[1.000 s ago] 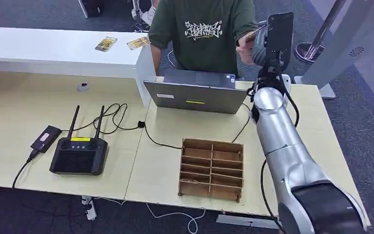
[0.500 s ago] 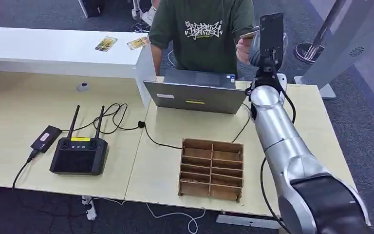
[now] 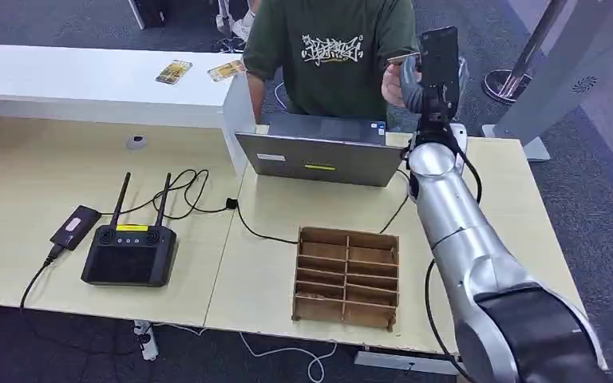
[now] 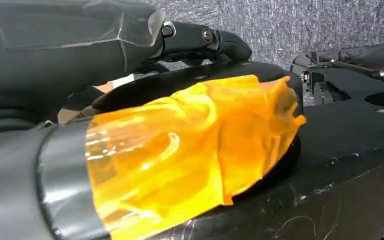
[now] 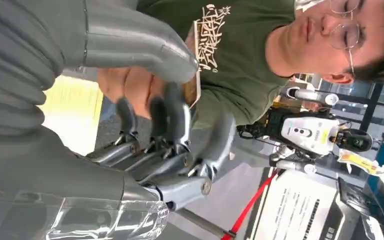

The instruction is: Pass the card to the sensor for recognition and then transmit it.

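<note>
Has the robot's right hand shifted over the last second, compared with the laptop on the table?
Yes. The right hand, raised above the grey laptop, has drifted toward the person in the green printed T-shirt, ending closer over the laptop's right corner.

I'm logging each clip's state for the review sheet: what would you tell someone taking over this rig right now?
Right hand is raised over the table's far edge, pinching the card between thumb and fingers; a person's hand is at the card.
Left hand: hangs low, state unclear.
Laptop and wooden divider box sit on the table.
Done: card carried out to the person.
Left: release once the person has it. I can't tell whether the sensor step happened.
</note>
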Robot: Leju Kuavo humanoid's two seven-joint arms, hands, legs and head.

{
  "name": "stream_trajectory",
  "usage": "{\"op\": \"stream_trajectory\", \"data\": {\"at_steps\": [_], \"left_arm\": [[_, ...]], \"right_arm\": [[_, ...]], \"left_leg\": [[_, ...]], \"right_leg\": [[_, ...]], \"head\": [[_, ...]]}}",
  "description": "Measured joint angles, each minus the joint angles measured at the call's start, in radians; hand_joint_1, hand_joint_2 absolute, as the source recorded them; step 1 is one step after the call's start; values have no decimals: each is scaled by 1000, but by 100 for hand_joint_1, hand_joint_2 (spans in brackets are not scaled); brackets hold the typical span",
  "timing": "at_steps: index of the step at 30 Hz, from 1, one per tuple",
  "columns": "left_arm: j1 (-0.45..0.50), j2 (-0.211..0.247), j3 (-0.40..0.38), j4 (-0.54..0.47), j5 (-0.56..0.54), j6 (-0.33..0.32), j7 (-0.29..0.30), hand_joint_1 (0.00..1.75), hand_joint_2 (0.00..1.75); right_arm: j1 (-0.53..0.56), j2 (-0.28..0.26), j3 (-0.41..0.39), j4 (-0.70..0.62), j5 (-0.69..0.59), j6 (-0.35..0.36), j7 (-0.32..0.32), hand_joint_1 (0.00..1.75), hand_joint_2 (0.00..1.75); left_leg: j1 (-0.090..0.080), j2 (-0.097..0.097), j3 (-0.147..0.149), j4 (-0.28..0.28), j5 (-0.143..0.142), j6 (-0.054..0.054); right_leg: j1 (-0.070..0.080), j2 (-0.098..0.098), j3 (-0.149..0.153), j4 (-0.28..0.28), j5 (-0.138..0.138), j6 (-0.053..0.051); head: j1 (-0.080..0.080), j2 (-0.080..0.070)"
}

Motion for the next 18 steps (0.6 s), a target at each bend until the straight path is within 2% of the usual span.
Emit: {"op": "stream_trajectory", "data": {"at_steps": [12, 18], "left_arm": [[0, 0, 0, 0, 2, 0, 0, 0, 0], [0, 0, 0, 0, 10, 1, -2, 0, 0]], "right_arm": [[0, 6, 0, -5, 18, 18, -14, 0, 175], [32, 6, 0, -63, 50, 3, -31, 0, 175]], "left_leg": [[0, 0, 0, 0, 0, 0], [0, 0, 0, 0, 0, 0]], "right_leg": [[0, 0, 0, 0, 0, 0], [0, 0, 0, 0, 0, 0]], "head": [[0, 0], [0, 0]]}}
